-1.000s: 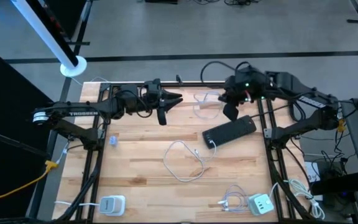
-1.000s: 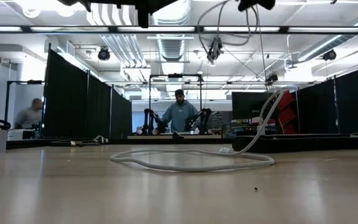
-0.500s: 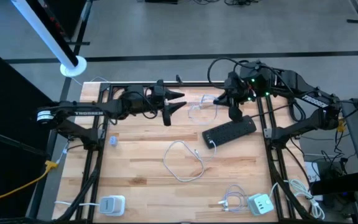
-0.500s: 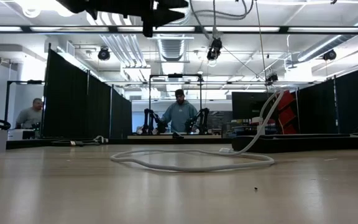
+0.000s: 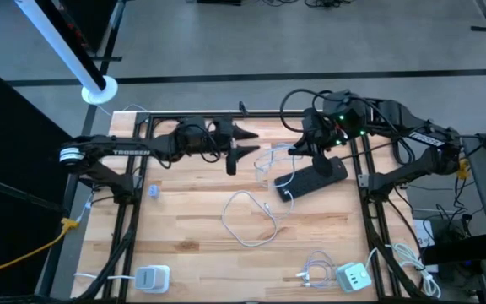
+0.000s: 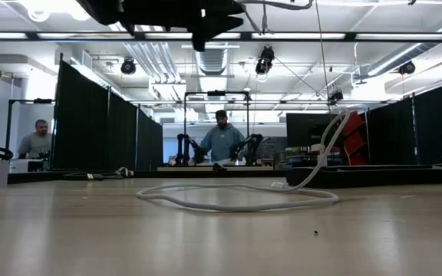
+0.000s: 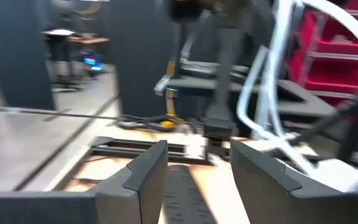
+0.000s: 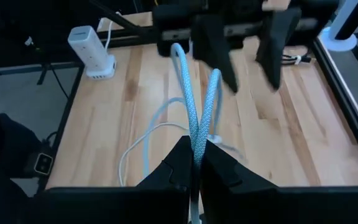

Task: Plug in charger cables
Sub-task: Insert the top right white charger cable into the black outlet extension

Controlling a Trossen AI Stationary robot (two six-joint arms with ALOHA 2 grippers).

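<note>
- Cable (image 8: pixel 197 118), pale braided type, is held pinched in the closed fingers of the right gripper (image 8: pixel 194 163), raised above the far side of the table (image 5: pixel 184 228); its loop is seen extending forward, away from the fingers.
- Left gripper (image 5: pixel 236 143) is held open and empty, facing the right gripper; the hanging loop (image 5: pixel 270 159) lies between the two.
- Second white cable (image 5: pixel 251 218) is left on the table centre, plugged into the black power strip (image 5: pixel 312 177).
- Judgement: the loop's long axis points at the left gripper, so a handover is favoured.

Grey floor (image 5: pixel 251 42), black curtain partitions (image 6: pixel 106 123), ceiling strip lights (image 6: pixel 229 36)
</note>
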